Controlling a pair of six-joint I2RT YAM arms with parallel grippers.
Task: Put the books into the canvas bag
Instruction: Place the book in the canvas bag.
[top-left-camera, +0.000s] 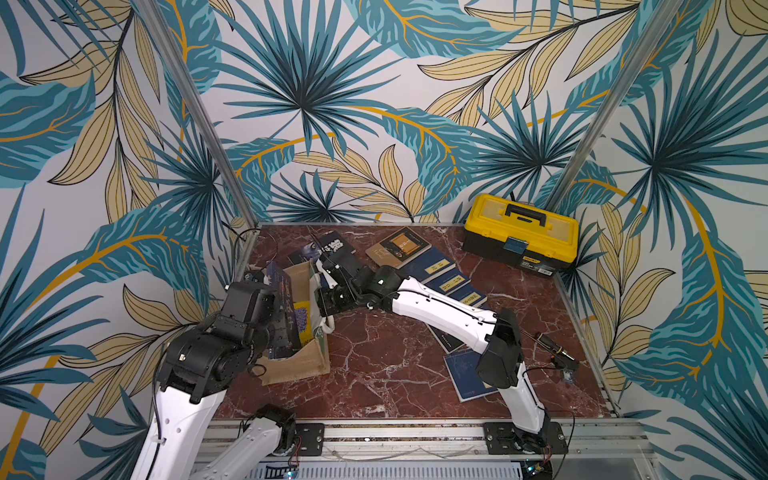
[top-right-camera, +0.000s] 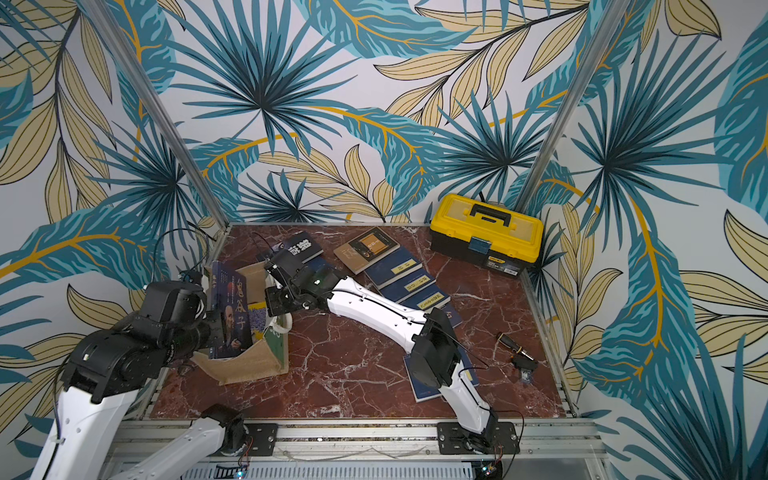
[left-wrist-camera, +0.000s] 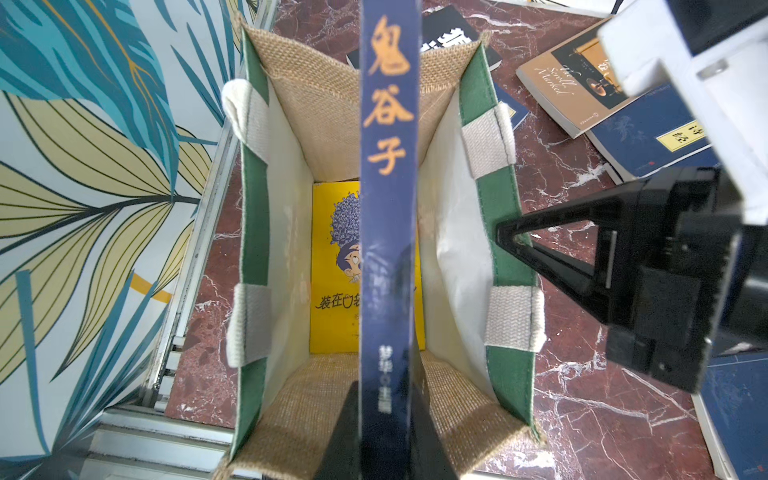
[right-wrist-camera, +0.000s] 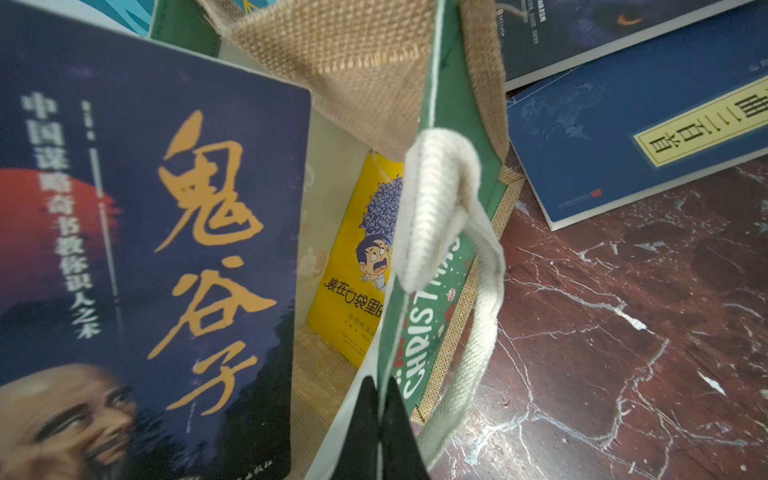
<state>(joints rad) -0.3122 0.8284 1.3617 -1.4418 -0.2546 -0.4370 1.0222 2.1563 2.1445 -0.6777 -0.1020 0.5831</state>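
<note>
My left gripper (left-wrist-camera: 386, 415) is shut on a navy book (left-wrist-camera: 388, 166) with an orange title, held upright on edge in the mouth of the canvas bag (left-wrist-camera: 324, 108). A yellow book (left-wrist-camera: 332, 270) lies flat on the bag's bottom. My right gripper (right-wrist-camera: 380, 399) is shut on the rim of the bag's green printed side (right-wrist-camera: 415, 332), next to a white handle (right-wrist-camera: 440, 199). In both top views the bag (top-left-camera: 297, 365) (top-right-camera: 249, 365) stands at the table's left. Other books lie behind and to its right: navy with yellow labels (top-left-camera: 440, 266), tan-brown (top-left-camera: 399, 247).
A yellow-and-black toolbox (top-left-camera: 521, 235) stands in the back right corner. A small black tool (top-left-camera: 557, 349) lies near the right edge. A blue book (top-left-camera: 469, 374) lies by my right arm's base. The aluminium frame rail (left-wrist-camera: 199, 249) runs close beside the bag's left.
</note>
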